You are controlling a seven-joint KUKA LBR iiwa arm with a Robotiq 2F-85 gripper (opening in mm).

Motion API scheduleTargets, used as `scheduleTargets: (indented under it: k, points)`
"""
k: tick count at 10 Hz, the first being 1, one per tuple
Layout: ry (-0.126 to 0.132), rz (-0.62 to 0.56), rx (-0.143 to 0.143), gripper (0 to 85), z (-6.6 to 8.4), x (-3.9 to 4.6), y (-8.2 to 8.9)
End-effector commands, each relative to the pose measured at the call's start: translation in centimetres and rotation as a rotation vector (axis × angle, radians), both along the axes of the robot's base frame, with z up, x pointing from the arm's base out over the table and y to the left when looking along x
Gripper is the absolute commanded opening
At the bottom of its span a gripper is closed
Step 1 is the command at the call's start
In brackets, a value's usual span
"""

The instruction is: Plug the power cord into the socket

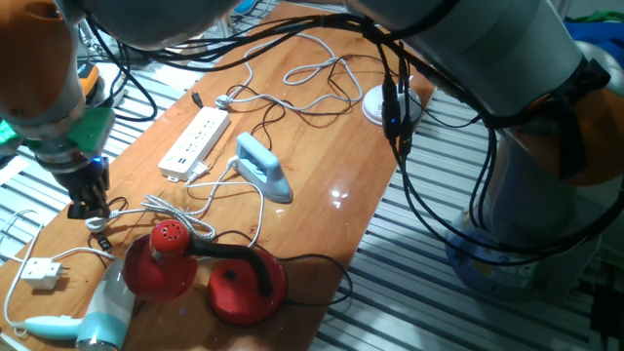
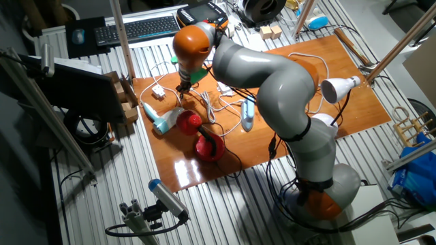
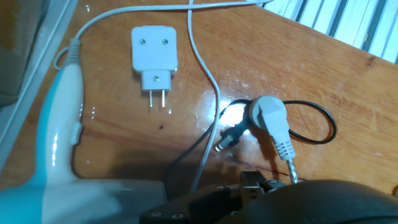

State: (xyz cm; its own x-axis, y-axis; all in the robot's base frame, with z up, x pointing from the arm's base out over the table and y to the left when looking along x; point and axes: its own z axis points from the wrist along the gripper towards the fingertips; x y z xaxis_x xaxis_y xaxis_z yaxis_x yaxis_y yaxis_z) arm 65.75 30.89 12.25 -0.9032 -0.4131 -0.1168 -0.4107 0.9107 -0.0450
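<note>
The power cord's small whitish round plug [image 3: 268, 115] lies just ahead of my gripper [image 3: 273, 183] in the hand view. Its cord runs back from the plug under the dark fingers, which are closed above it. The braided cord [image 1: 180, 219] leads across the table to the light-blue iron [image 1: 263, 168]. The socket, a long white power strip [image 1: 195, 141], lies beyond the iron, well away from my gripper [image 1: 88, 207]. In the other fixed view my gripper [image 2: 182, 87] is low over the table's far left corner.
A black plug [image 3: 227, 138] with a thin black cord lies against the white plug. A white boxy plug adapter [image 3: 154, 59] and a light-blue hair dryer [image 3: 56, 137] lie nearby. Red lamp parts [image 1: 161, 258] sit at the front. A white lamp [image 2: 337, 87] stands at the far end.
</note>
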Motion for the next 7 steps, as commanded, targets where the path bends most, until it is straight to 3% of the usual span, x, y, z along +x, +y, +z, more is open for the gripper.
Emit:
scheduleTargets:
  k: [1, 4, 7]
  points:
    - [-0.01, -0.006, 0.014, 0.0, -0.3, 0.2, -0.1]
    - [-0.046, 0.019, 0.047, 0.0, -1.0, 1.45, -0.4]
    - [-0.047, 0.008, 0.032, 0.0, -1.4, 2.81, -0.6]
